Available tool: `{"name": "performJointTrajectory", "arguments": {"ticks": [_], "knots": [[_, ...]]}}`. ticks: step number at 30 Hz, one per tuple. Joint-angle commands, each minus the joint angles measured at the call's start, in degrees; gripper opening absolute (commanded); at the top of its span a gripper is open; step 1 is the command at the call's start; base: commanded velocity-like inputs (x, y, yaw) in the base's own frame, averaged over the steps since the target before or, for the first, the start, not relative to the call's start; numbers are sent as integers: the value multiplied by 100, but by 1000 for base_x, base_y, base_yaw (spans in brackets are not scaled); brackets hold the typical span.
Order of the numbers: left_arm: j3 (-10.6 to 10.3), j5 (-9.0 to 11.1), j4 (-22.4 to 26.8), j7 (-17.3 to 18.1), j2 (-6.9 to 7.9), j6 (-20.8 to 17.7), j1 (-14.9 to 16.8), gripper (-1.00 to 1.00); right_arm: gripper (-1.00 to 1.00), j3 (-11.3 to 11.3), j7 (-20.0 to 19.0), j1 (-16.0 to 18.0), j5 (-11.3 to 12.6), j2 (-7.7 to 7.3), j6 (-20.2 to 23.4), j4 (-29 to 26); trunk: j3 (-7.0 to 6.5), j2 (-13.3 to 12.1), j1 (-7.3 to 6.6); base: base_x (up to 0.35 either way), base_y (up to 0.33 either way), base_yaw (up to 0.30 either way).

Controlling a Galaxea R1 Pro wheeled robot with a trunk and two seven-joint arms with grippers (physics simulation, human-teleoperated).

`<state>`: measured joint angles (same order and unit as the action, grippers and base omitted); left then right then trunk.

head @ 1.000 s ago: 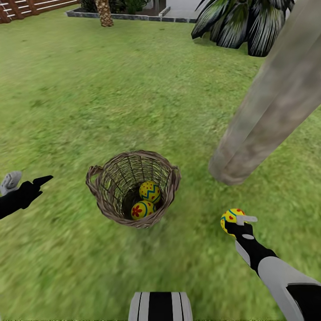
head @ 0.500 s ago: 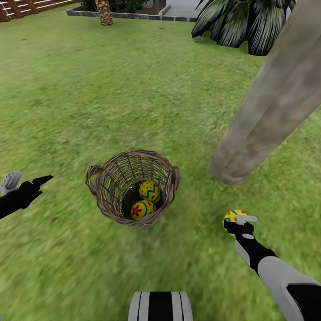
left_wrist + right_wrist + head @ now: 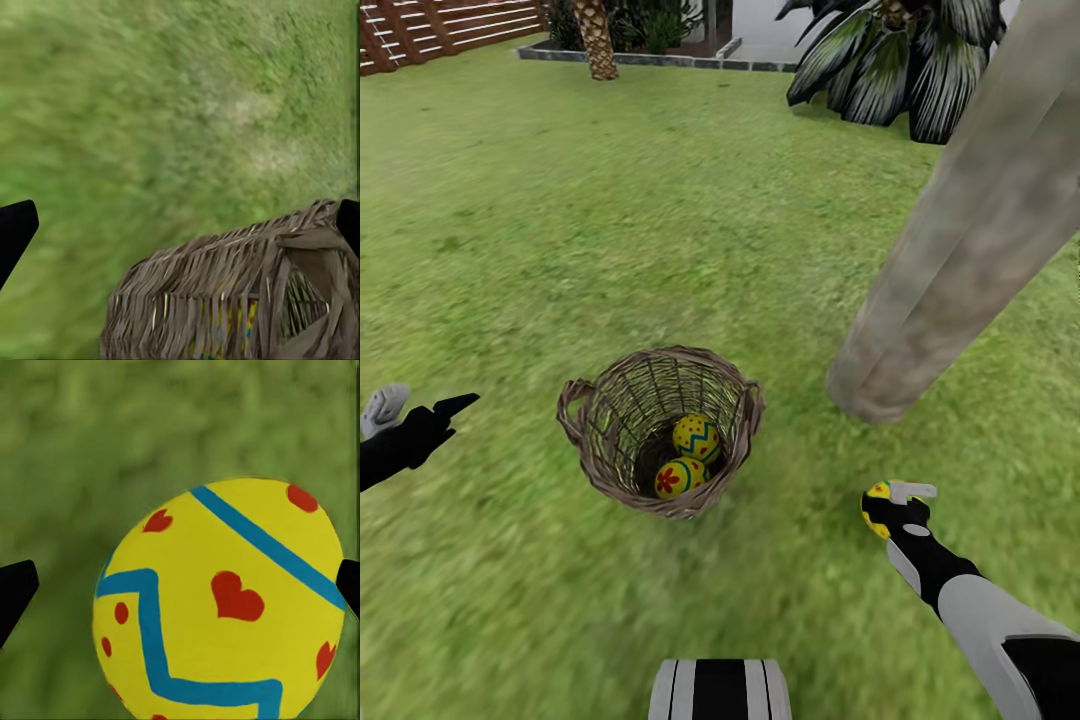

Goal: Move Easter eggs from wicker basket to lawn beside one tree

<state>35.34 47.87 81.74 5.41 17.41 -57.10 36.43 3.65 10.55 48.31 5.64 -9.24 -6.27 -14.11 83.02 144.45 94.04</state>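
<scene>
**Yellow egg on the lawn at the open right claw, tree trunk just ahead of it**

Yellow and glossy, the egg (image 3: 877, 502) in the head view lay on the lawn under the open right gripper (image 3: 890, 500). What mattered for the drop: the base of the tree (image 3: 880, 385) lay ahead of that gripper and a touch toward the middle, near but not touching. Its smooth, mottled grey-brown trunk leaned up and away to the right. So the right arm was clearly the nearer one. The wicker basket (image 3: 575, 395) stood on the grass between the arms, to the left of the trunk, made of open brown twigs with a braided rim. Two eggs were inside: one with a blue zigzag (image 3: 697, 437), one with a red flower (image 3: 677, 477). The left gripper (image 3: 420, 410) hung well off to the basket's left, fingers apart and holding nothing.

The left wrist view showed the basket's woven wall (image 3: 225, 300) beyond both black fingertips (image 3: 15, 232), spread wide, over blurry grass.

The right wrist view had the released egg (image 3: 221, 604) up close: red hearts and dots, blue bands, with dark fingertips at either side and soft green grass behind.
</scene>
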Motion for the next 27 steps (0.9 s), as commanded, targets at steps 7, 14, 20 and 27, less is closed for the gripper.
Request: {"name": "performJointTrajectory", "arguments": {"ticks": [7,14,20,27], "knots": [[-8,-59,-9,57,-1,-26,5,100,100,39,18,3,60,8,-21,7,-152,-8,-19,0,0,0],[-9,-59,-10,48,7,-29,5,100,100,39,-24,3,69,11,-7,5,-307,-18,-37,0,0,0],[-9,-66,-25,48,8,-29,5,100,100,55,-19,-46,74,20,53,-426,-440,-26,-52,0,0,0],[-17,-68,-27,48,8,-27,5,100,100,75,-26,-68,78,34,63,-472,-595,-35,-70,0,0,0]]}}
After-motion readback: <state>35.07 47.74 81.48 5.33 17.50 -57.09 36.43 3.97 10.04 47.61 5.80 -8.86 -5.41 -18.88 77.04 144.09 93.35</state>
